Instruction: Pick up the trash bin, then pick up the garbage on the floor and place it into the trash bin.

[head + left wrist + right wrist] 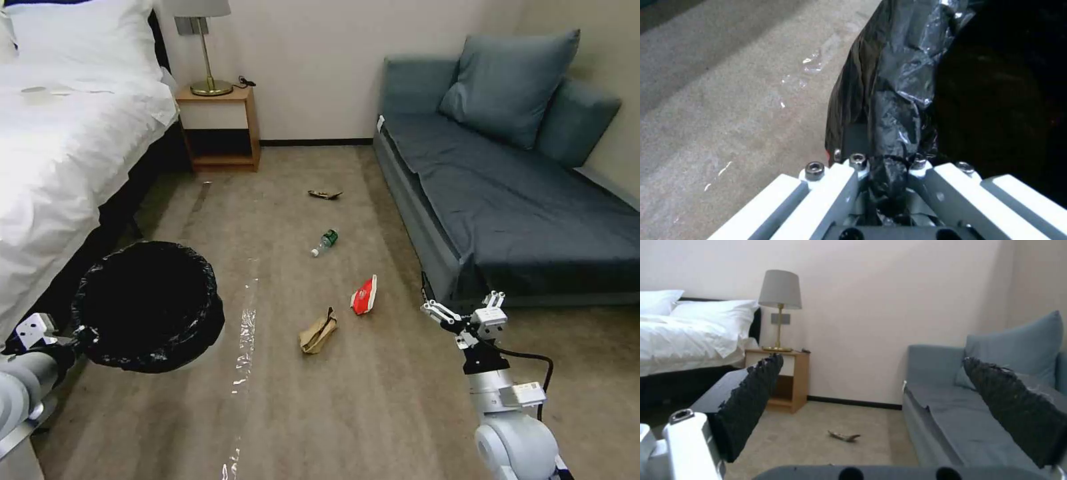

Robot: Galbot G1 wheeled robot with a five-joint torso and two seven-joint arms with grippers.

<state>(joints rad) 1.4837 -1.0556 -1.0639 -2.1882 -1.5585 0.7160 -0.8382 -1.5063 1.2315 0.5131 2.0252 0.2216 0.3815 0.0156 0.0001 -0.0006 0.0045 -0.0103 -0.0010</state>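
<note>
With the left hand (887, 173) clamped on the trash bin (148, 303) at eight o'clock, collecting begins: the right hand (460, 308), fingers apart at four o'clock, must descend onto the brown paper bag (318, 331) near centre.

Bin (148, 305) white wall hidden under black bag. Left gripper (79, 333) fingertips buried in bag folds. Bottle (325, 241) label too small to read.
</note>
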